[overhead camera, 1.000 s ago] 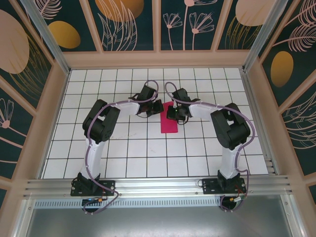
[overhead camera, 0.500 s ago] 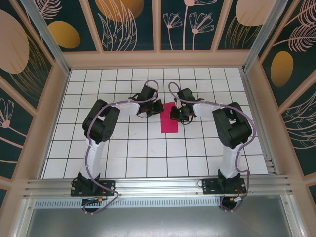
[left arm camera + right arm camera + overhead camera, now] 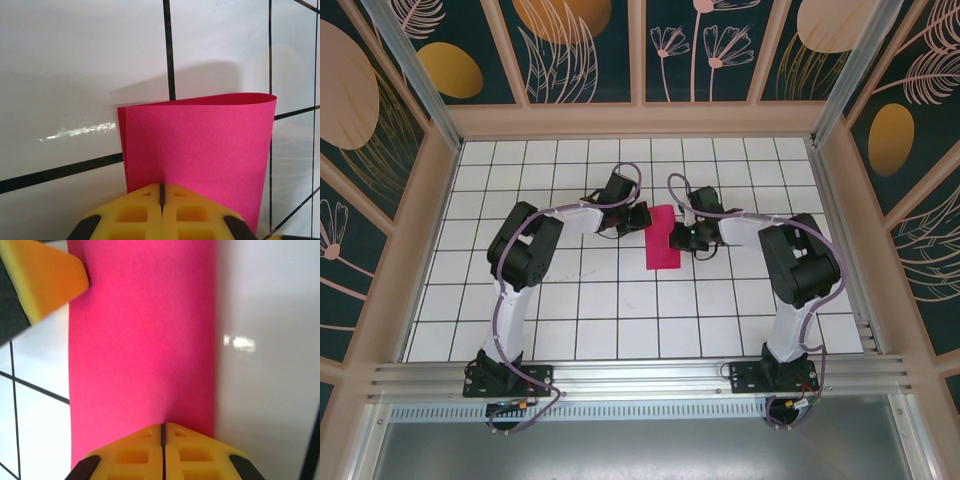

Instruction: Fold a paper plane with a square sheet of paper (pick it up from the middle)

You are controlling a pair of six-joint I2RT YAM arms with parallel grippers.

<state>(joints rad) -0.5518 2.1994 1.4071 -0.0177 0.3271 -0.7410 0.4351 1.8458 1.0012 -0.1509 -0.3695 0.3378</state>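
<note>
Near the middle of the worktop lay the paper, folded into a narrow pink strip running near to far. At its far left edge sat the left tool, jaws shut, tips resting on the paper (its rounded fold bulged just beyond them in the wrist view). Against its right edge the right tool was likewise shut, tips on the paper; whether either pinched it I could not tell.
</note>
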